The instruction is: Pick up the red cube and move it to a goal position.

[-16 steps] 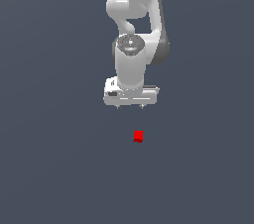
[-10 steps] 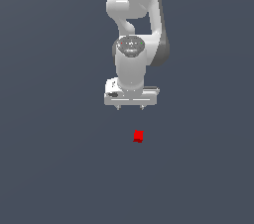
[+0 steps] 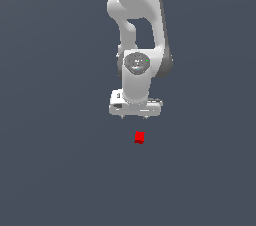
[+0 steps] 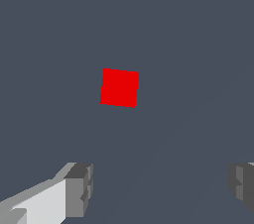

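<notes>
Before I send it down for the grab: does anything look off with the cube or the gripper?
Nothing stands out. The red cube lies flat on the bare grey floor, turned slightly askew to the fingers, whole and unmarked. The gripper is open above it, apart from it; in the wrist view the cube sits off-centre, nearer one finger.

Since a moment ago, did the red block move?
No. The red block sits at the same spot on the gray floor, below the open claw.

Simulated scene — bare, featureless grey floor (image 3: pixel 50 170)
</notes>
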